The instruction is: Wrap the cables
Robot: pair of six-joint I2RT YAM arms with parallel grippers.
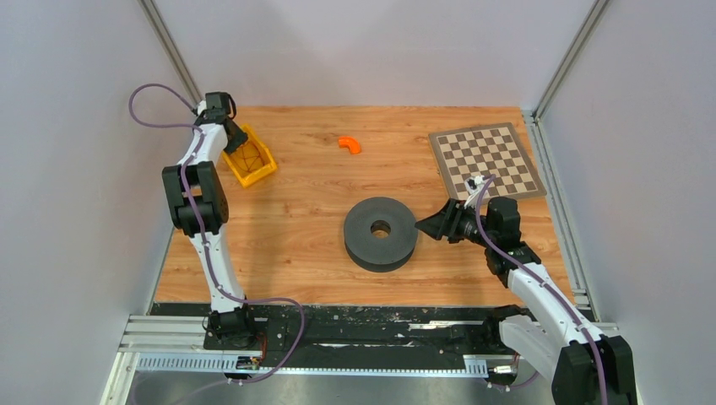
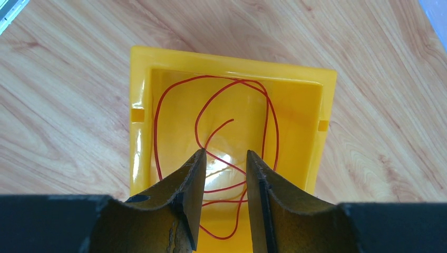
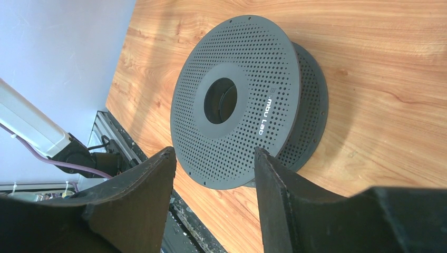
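A thin red wire (image 2: 211, 108) lies in loose loops inside a yellow bin (image 2: 139, 95); the bin shows at the table's back left in the top view (image 1: 262, 164). My left gripper (image 2: 225, 154) hangs open just above the bin, its fingers either side of a few strands, holding nothing. A dark grey perforated spool (image 1: 380, 232) lies flat mid-table, also in the right wrist view (image 3: 237, 100). My right gripper (image 3: 213, 152) is open and empty, right beside the spool's right edge (image 1: 429, 226).
An orange curved piece (image 1: 349, 144) lies at the back centre. A checkerboard (image 1: 485, 160) lies at the back right. Grey walls and aluminium rails close in the table on the left, right and back.
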